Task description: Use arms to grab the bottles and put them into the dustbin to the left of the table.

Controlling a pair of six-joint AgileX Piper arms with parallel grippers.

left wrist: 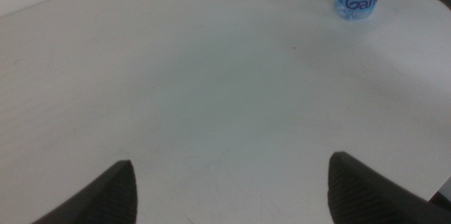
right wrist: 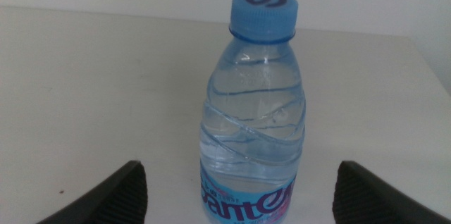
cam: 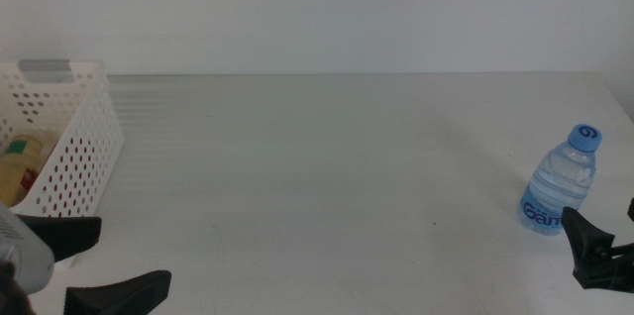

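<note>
Scene: while both arms are raised at the near edge, a wide white desk (cam: 327, 176) fills the middle view
Water bottle: the water bottle (cam: 561, 181) stands upright at the desk's right side, blue cap up; its base is cut off in the right wrist view, and the label lettering reads only in part
Right gripper: the right gripper (right wrist: 239, 192) is spread wide with the bottle ahead of its jaws, touching neither; in the middle view only part of it shows, at the lower right corner
Left gripper: the left gripper (left wrist: 229, 189) is spread wide over bare desk, holding nothing; its housing is blurred at the lower left
Dustbin: the dustbin (cam: 69, 142) sits at the left edge, partly cropped
Inside: a yellow-drink bottle (cam: 22, 161) lies in it, seen plainly over the rim
</note>
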